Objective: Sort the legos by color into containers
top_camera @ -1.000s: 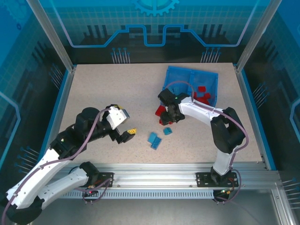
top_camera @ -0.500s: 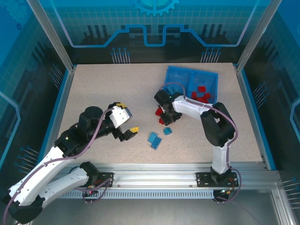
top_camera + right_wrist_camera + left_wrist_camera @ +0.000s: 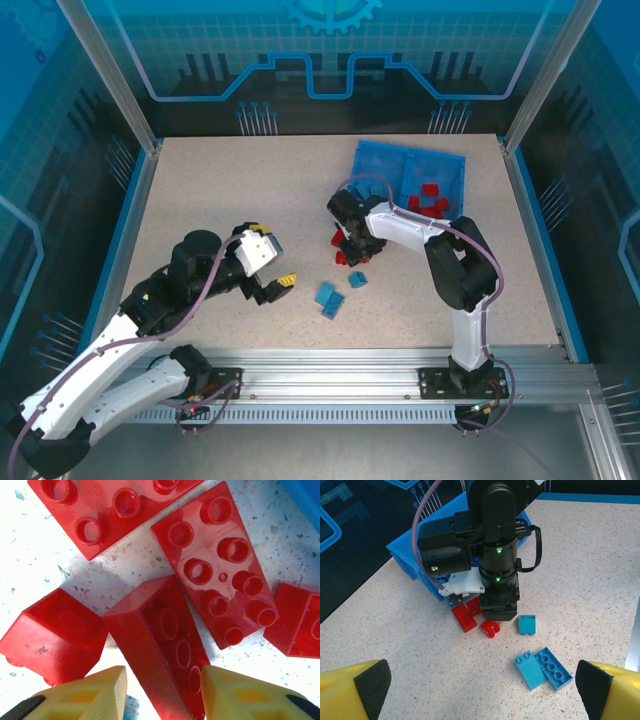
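Several red legos (image 3: 345, 248) lie in a cluster on the table just in front of the blue tray (image 3: 410, 150), by its front left corner. My right gripper (image 3: 348, 243) is down on this cluster. In the right wrist view its yellow fingers (image 3: 225, 690) close on a long red lego (image 3: 165, 640) tipped on its edge, with the right gripper (image 3: 162, 680) around its near end. Three light blue legos (image 3: 330, 298) lie nearer the front. My left gripper (image 3: 272, 256) hovers left of them, wide open and holding nothing (image 3: 482, 690). Red legos (image 3: 428, 200) sit in the tray's right compartment.
In the left wrist view the blue legos (image 3: 540, 667) lie ahead on the speckled table, with one more (image 3: 527, 624) beside the right arm's wrist (image 3: 497, 555). Blue rails edge the table (image 3: 200, 200), and open tabletop lies to its left.
The right gripper has narrowed around the long red lego and shifted slightly left. The left gripper has drifted a little toward the blue legos, still open.
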Controlling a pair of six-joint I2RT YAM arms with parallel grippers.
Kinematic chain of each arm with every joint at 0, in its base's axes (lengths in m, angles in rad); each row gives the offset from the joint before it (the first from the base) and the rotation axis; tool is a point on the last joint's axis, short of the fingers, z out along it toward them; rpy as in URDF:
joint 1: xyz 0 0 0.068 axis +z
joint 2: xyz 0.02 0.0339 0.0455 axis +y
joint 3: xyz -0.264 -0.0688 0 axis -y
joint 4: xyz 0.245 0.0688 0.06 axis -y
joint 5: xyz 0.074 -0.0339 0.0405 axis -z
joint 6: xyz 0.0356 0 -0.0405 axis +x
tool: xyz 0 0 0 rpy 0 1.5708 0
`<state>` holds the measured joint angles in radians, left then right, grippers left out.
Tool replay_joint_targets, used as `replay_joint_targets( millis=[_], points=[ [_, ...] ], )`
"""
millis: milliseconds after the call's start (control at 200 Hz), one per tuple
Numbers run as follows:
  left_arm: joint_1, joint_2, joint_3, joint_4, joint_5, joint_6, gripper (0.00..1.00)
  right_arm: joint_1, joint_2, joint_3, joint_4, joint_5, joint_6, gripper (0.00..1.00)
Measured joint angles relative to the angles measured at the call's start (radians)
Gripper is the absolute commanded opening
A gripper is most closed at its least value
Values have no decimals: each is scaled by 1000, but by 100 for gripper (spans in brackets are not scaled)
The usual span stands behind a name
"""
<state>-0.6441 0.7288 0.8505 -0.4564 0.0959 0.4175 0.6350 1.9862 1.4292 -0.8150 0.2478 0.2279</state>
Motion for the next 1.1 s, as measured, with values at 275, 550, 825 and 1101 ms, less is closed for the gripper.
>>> replay_joint_targets(
  millis=[275,550,825,1101],
  points=[
    [0,-12,-22,12,11,-19,99,4,11,8,-10,19,3,32],
    [0,-15,-23,17,16,-26,99,13,21,-34,-3,45,8,27],
    [0,-7,-23,23,19,-26,99,21,-166,-69,-21,52,61,18],
    [0,45,-23,63,21,-23,99,-36,-490,-39,-31,89,113,22]
  ],
)
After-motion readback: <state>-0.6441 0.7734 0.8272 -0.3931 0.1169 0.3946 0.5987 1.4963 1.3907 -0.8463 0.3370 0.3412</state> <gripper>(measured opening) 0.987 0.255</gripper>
